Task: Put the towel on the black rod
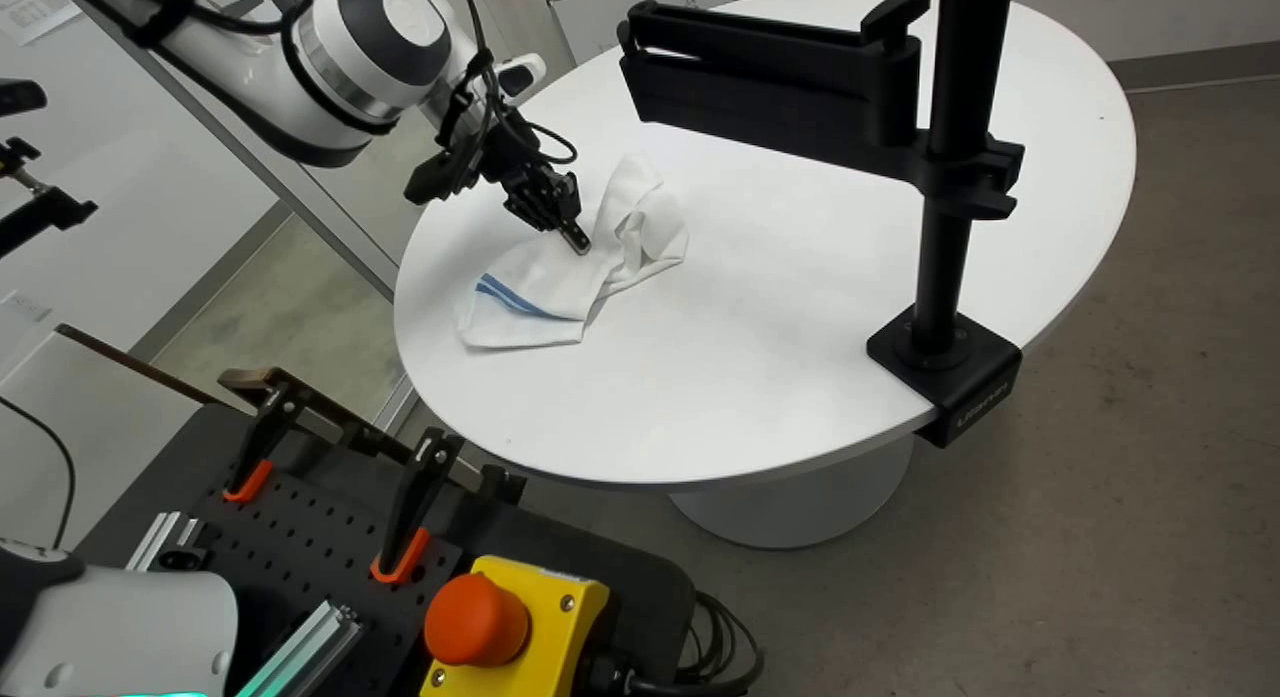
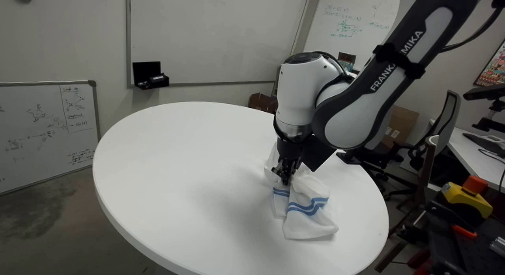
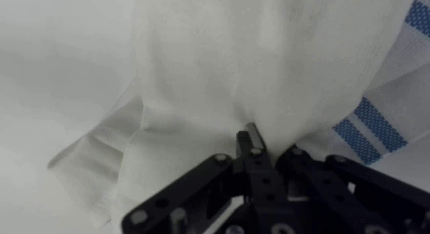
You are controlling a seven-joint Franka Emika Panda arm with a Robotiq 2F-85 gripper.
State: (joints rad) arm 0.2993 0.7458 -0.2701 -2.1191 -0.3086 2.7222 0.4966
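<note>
The white towel with blue stripes lies crumpled on the white round table, and it shows in both exterior views (image 1: 545, 277) (image 2: 309, 223). In the wrist view the towel (image 3: 201, 59) fills most of the picture. My gripper (image 1: 578, 239) points down into the middle of the towel, also in an exterior view (image 2: 286, 181). In the wrist view the gripper (image 3: 272, 138) has its fingers close together with cloth pinched between them; the right fingertip is covered by cloth. The black rod (image 1: 770, 87) sticks out sideways from the upright pole, above the table and apart from the towel.
The upright black pole (image 1: 945, 247) stands on a clamp base (image 1: 940, 352) at the edge of the table (image 1: 700, 407). A yellow box with a red button (image 1: 520, 627) sits on the black robot stand. A whiteboard (image 2: 47, 129) stands behind the table.
</note>
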